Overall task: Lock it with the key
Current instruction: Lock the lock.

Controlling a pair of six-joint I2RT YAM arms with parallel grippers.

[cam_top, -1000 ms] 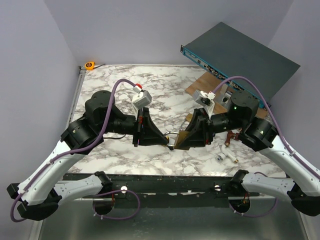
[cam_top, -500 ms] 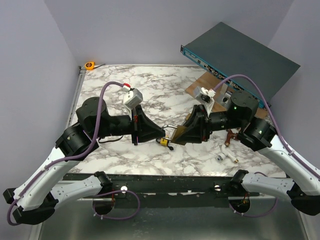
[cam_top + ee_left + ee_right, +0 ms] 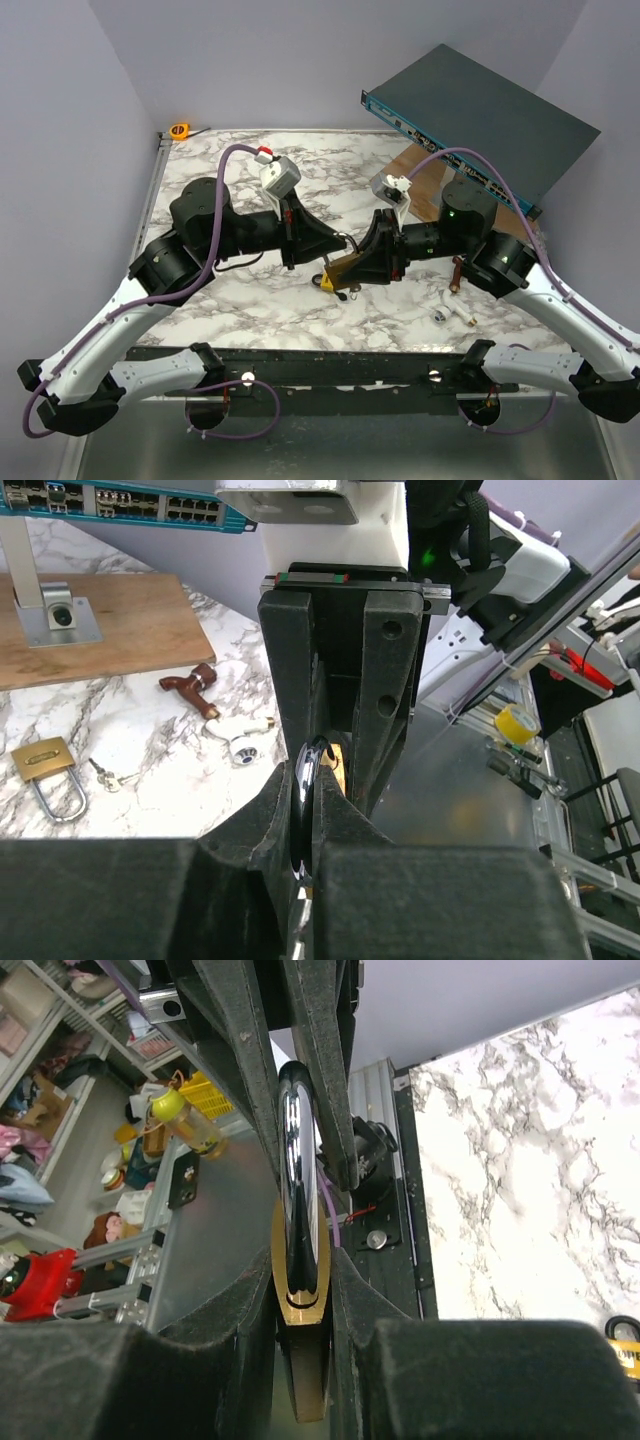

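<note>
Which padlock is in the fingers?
The brass padlock clamped between the right fingers; the other padlock lies loose on the marble table, untouched.

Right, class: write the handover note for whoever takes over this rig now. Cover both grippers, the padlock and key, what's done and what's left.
Left gripper: shut on the shackle.
Right gripper: shut on the brass padlock, clamping its body.
Key, silver: just below the padlock. I cannot tell whether it is in the keyhole.
Done: padlock gripped between both arms.
Left: probably press the shackle home, turn the key, then check that it holds.
</note>
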